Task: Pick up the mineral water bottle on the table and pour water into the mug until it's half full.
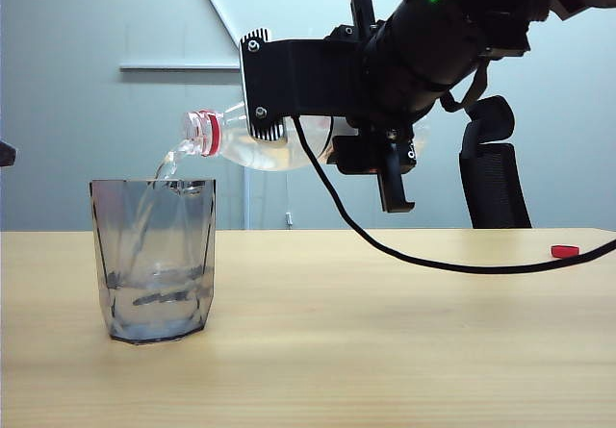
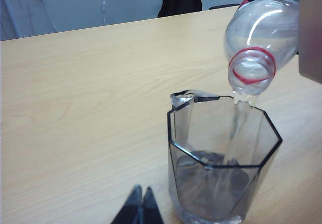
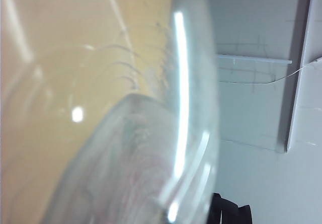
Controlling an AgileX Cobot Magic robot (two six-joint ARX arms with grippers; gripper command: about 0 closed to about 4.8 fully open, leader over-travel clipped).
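My right gripper [image 1: 262,91] is shut on the mineral water bottle [image 1: 241,141], holding it nearly level above the table [image 1: 385,351]. The uncapped mouth with its red neck ring points at the mug [image 1: 154,260]. A thin stream of water [image 1: 164,170] falls from the mouth into the mug, and water stands in the mug's lower part. The left wrist view shows the bottle [image 2: 261,38] over the mug [image 2: 224,153] with the water [image 2: 236,128] running in. My left gripper [image 2: 142,204] is shut and empty, held above the table beside the mug. The bottle's clear wall [image 3: 151,133] fills the left two thirds of the right wrist view.
A red bottle cap [image 1: 565,251] lies on the table at the far right. A black cable [image 1: 433,260] hangs from the right arm in a loop above the tabletop. A black office chair [image 1: 496,173] stands behind the table.
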